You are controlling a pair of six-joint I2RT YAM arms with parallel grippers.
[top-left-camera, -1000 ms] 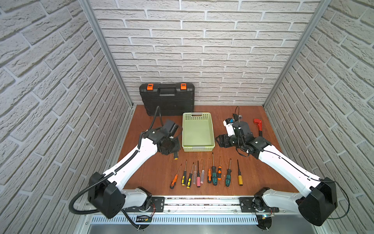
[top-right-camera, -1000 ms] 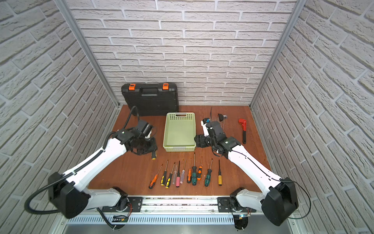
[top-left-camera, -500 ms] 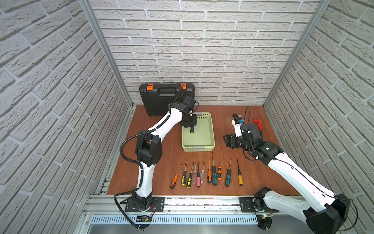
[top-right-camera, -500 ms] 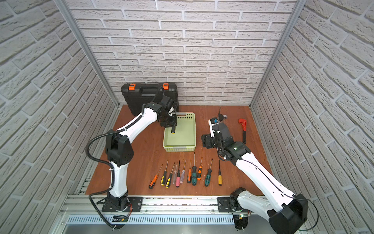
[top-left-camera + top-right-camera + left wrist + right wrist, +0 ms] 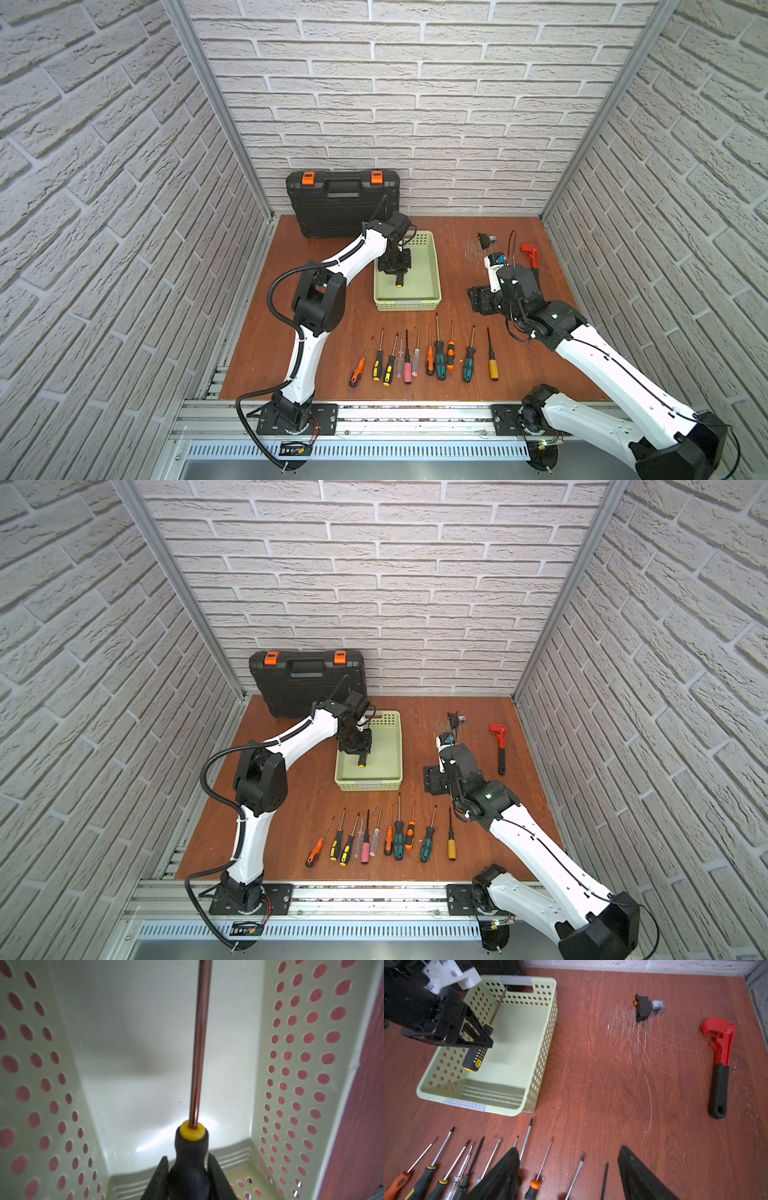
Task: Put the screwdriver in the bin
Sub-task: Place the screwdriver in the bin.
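Note:
My left gripper (image 5: pixel 395 266) (image 5: pixel 356 746) (image 5: pixel 473 1032) is shut on the black-and-yellow screwdriver (image 5: pixel 398 284) (image 5: pixel 361 764) (image 5: pixel 474 1057) by its handle. It holds the tool low over the floor of the light green bin (image 5: pixel 436 270) (image 5: pixel 400 746) (image 5: pixel 500 1110). The left wrist view shows the left gripper (image 5: pixel 188 1158) clamping the screwdriver handle (image 5: pixel 191 1147), with the shaft running toward the far end between the bin's perforated walls (image 5: pixel 135 1022). My right gripper (image 5: pixel 478 299) (image 5: pixel 432 779) (image 5: pixel 569 1149) stands open and empty to the right of the bin.
Several other screwdrivers (image 5: pixel 415 357) lie in a row near the table's front edge. A black tool case (image 5: pixel 343 201) leans on the back wall. A red pipe wrench (image 5: pixel 531 253) and a small black part (image 5: pixel 484 240) lie at the back right.
The left arm has swung from left of the bin to over it, carrying the screwdriver, and has come lower into it. The right arm has drawn back a little to the right.

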